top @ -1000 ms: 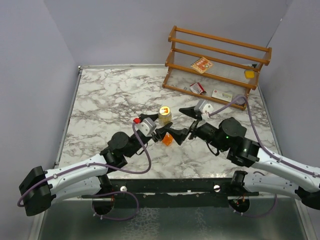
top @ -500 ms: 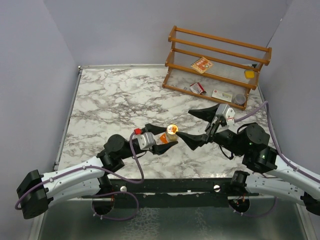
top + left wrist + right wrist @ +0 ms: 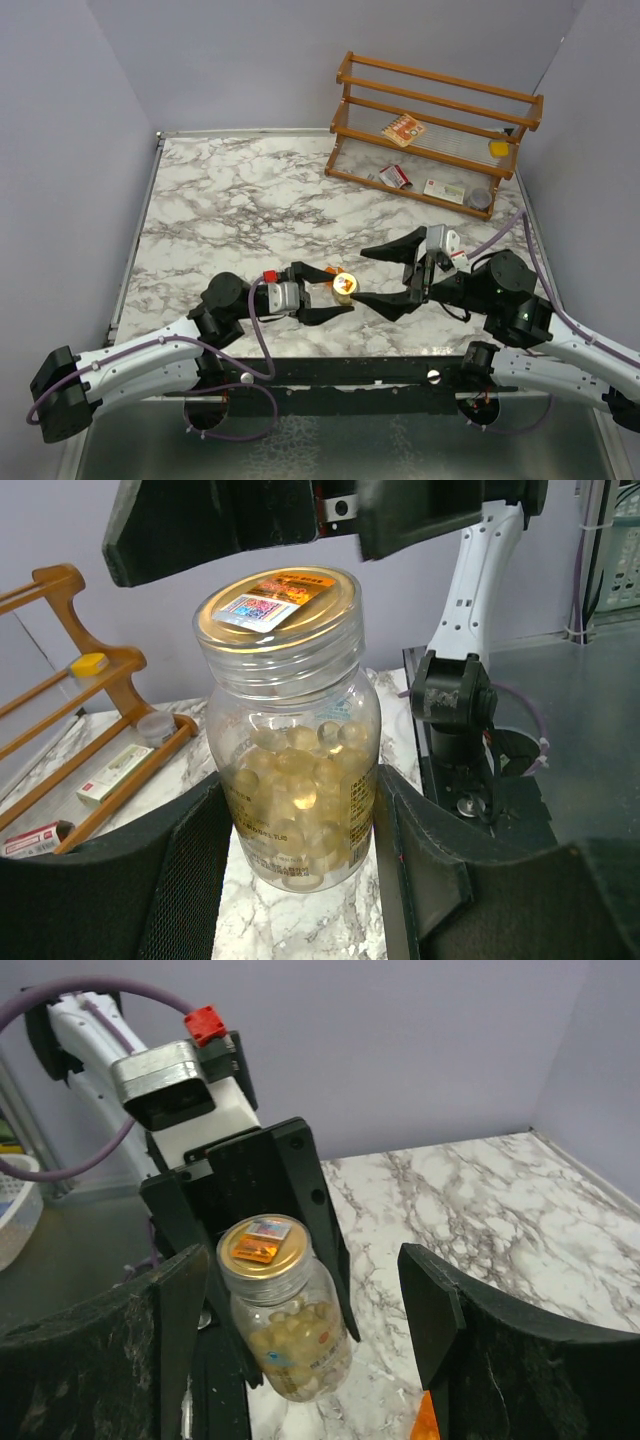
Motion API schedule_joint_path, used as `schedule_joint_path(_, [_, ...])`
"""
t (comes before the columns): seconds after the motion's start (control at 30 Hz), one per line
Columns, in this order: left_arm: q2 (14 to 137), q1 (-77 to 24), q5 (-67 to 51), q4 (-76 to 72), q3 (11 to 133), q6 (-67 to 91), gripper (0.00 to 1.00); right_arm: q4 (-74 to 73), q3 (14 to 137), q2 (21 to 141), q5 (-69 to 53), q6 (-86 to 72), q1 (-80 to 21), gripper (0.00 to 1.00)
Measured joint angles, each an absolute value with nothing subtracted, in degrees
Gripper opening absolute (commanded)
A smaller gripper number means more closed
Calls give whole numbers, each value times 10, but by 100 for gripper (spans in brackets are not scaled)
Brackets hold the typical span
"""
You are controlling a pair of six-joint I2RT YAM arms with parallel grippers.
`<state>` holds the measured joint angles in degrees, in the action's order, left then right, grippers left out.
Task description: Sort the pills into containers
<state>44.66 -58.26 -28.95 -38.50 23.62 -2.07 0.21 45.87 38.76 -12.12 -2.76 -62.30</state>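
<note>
A clear jar [image 3: 295,730] with a gold lid, full of tan-yellow pills, sits between the two black pads of my left gripper [image 3: 300,820], which is shut on its lower half. The jar [image 3: 345,284] hangs slightly tilted high above the marble near the front middle. My right gripper [image 3: 305,1280] faces it from the right. Its jaws are open and stand wide on either side of the jar [image 3: 285,1310] without touching it. A sliver of the orange box [image 3: 428,1418] shows by the right finger; in the top view the orange box [image 3: 329,268] peeks out behind the left gripper [image 3: 335,290].
A wooden rack [image 3: 435,120] stands at the back right, holding red-and-white packets [image 3: 404,130], a small yellow item [image 3: 498,148] and a grey round tin [image 3: 480,198]. Purple walls close in the marble table [image 3: 230,200] on three sides.
My left gripper has carried the jar toward the near edge. The right gripper swung in from farther back to flank the jar, and its jaws have narrowed a little.
</note>
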Motion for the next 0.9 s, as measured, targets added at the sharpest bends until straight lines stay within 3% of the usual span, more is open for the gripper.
schedule_joint_path(0.47, [489,-583,-289,-383,238,-7,0,5,458,398,-195,-17,-623,67])
schedule_joint_path(0.7, [490,-583,-289,-382,244,-4,0,4,458,414,-203,-12,-623,67])
schedule_joint_path(0.9, [489,-583,-289,-382,246,-1,0,4,458,417,-203,-11,-623,53])
